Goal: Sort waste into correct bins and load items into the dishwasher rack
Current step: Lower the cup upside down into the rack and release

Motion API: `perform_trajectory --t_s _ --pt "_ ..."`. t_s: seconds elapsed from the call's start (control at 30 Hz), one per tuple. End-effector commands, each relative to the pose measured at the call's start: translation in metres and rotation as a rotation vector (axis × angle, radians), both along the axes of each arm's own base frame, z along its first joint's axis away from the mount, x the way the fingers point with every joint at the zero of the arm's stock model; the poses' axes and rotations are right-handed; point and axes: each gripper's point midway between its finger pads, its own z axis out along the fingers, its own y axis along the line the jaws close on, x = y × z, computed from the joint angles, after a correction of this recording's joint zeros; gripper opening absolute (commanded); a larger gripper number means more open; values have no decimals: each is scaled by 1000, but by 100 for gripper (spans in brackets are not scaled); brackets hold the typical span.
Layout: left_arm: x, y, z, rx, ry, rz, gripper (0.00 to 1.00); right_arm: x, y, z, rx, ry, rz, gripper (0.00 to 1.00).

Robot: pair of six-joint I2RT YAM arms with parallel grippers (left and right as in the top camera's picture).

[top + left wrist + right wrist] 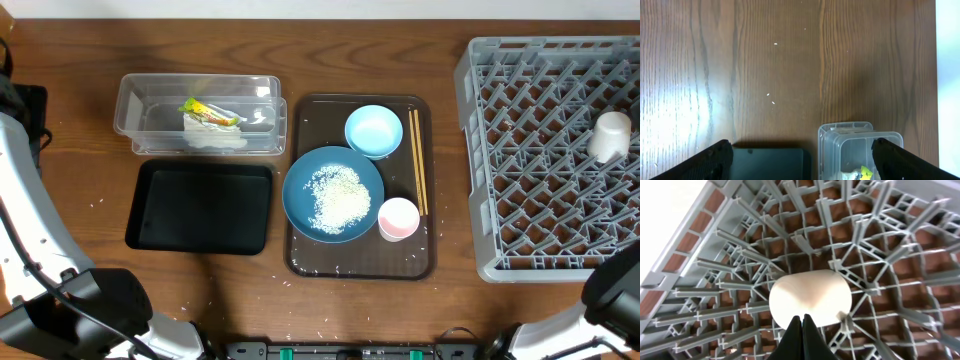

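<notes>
— Jaws: spread wide on the left, hanging over bare desk just short of the clear tub and black tray. Pressed together on the right, clamped on nothing visible, tips over the near rim of the white cup.
— And that cup?
— Sitting in the dishwasher rack, by the desk's right edge. Looks like the loading step, with one piece in.
— Left to do?
— Pink cup, light-blue bowl, chopsticks and dark-blue dish, all on the brown serving tray mid-desk. Wrapper and white paper lying in the tub.
— Next?
— Probably rising clear of the rack, crossing to the pink cup at the tray's near right corner, opening before closing on it.
— In the way?
— Chopsticks lying just beside cup and bowl. Rice heaped in the dish, likely needing tipping out before racking. Stray grains on the desk.
</notes>
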Motion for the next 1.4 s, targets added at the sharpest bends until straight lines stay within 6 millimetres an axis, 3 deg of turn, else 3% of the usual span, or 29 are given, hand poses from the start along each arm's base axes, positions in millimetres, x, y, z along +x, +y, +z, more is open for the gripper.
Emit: perform_trajectory --t_s 0.0,0.13,0.33,0.53,0.77,0.83,0.93,1.07,1.2,1.37 --pt "-3 3 -3 11 27 -1 92 13 10 -27 41 29 98 1" --pt "-3 3 -3 11 27 -1 92 14 12 -45 60 60 129 1" --pt "-3 3 -3 11 27 -1 92 11 7 -47 52 73 115 1" --pt "-3 3 -3 11 27 -1 92 -6 -4 -51 37 131 58 1" --pt "-3 3 -3 11 27 -1 92 -21 -11 -32 -14 153 -14 1" --pt "-3 3 -3 11 27 -1 92 -15 -7 -19 -16 106 13 1" --pt "-3 3 -3 11 27 -1 92 9 11 0 13 -21 154 1" --pt "-3 3 -3 11 27 -1 92 33 29 12 65 -142 255 1" --pt "-3 3 -3 11 27 -1 92 38 27 3 57 -129 242 1" --pt "-3 3 -3 11 27 -1 92 37 20 -23 63 -69 214 1"
